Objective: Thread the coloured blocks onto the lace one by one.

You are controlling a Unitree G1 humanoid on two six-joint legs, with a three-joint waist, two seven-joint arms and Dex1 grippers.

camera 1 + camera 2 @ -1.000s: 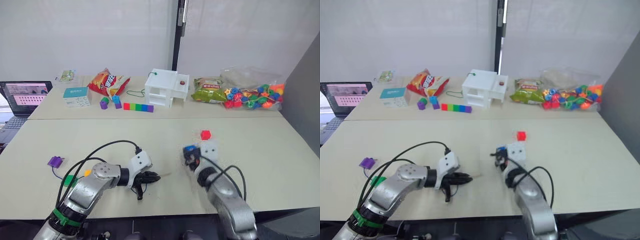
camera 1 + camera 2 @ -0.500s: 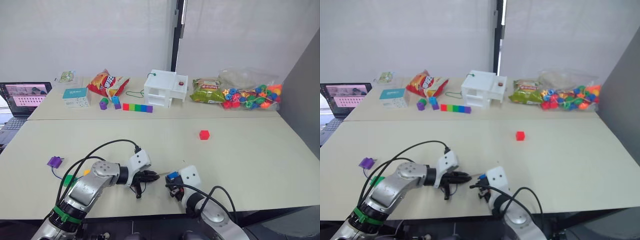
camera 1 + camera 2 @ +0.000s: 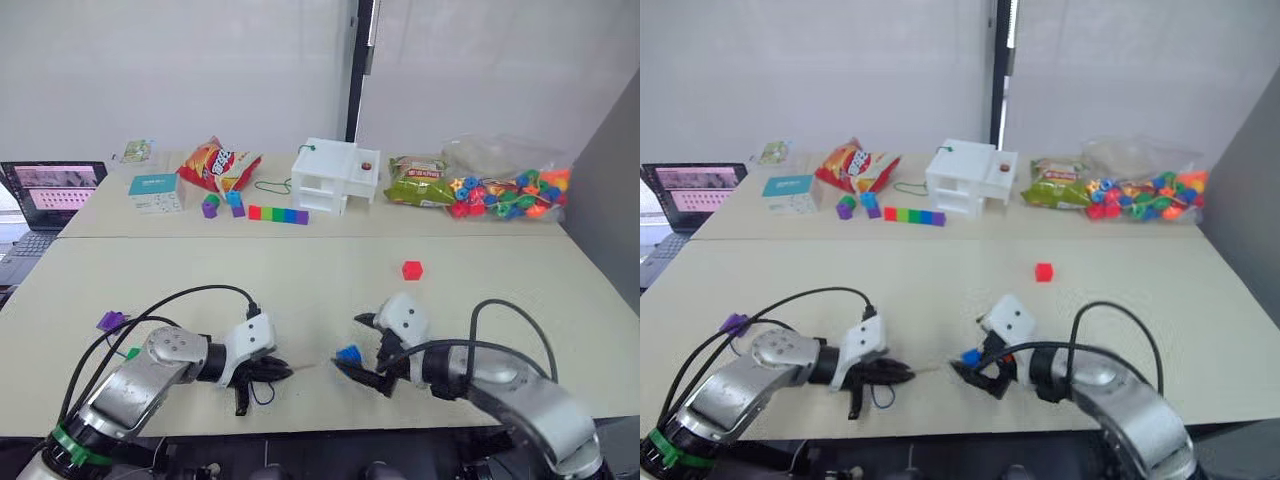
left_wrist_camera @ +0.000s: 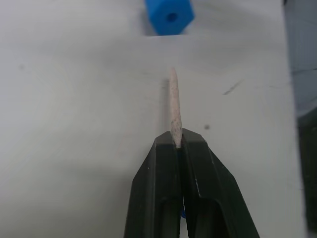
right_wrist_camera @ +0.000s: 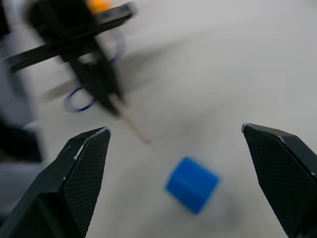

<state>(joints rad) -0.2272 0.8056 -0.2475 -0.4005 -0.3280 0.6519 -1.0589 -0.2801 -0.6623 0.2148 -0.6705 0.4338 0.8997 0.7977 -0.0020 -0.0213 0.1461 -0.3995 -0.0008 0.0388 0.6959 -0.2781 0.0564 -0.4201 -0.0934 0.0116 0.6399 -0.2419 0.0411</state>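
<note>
My left gripper is shut on the pale stiff tip of the lace, low over the near table. The lace's dark-blue string loops behind its fingers. A blue block lies loose on the table just ahead of the tip. My right gripper stands wide open around the block without touching it. A red block sits farther back on the right. A purple block and a green block lie at the left by my left arm. A yellow-orange block shows behind the left gripper.
On the far table stand a white box frame, a chip bag, a rainbow bar of cubes, a green snack bag, a bag of beads and a laptop. Black cables arch over both arms.
My right gripper carried the blue block over to the lace tip, set it down in front of it and opened wide. The left gripper kept its hold on the tip.
</note>
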